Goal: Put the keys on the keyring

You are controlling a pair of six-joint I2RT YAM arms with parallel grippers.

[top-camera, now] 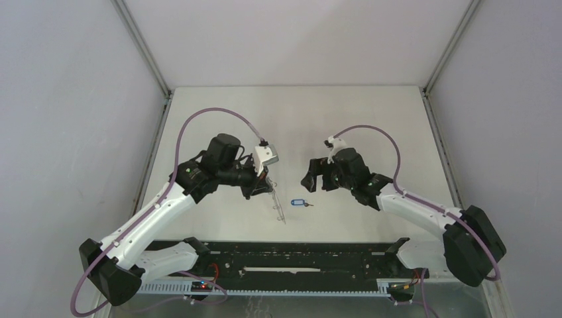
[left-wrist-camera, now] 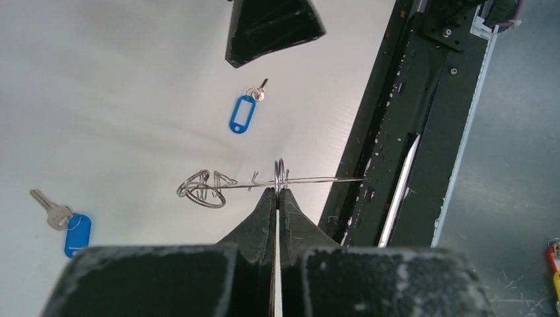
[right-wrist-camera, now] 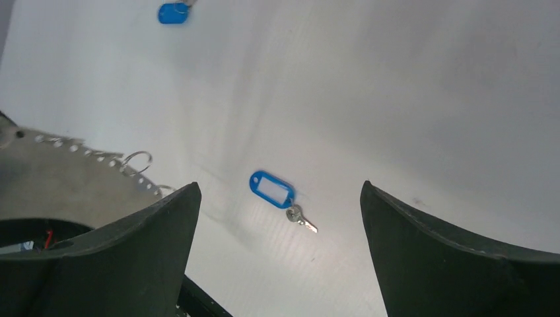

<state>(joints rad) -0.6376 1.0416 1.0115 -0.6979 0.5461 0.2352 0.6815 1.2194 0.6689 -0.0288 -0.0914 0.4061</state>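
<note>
My left gripper (left-wrist-camera: 277, 197) was clamped on the keyring (left-wrist-camera: 317, 179); my right gripper (right-wrist-camera: 280, 191) gaped empty; both keys (left-wrist-camera: 243, 113) lay loose, unthreaded.

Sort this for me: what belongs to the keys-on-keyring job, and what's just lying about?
Job:
- keyring, clamped in the shut left pincer
- white-label key, loose on the table near the open right pincer
- darker-tag key, lying apart

Not job:
- black rail
- purple cables

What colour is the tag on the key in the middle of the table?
The tag is blue with a white label, clearest in the right wrist view.
</note>
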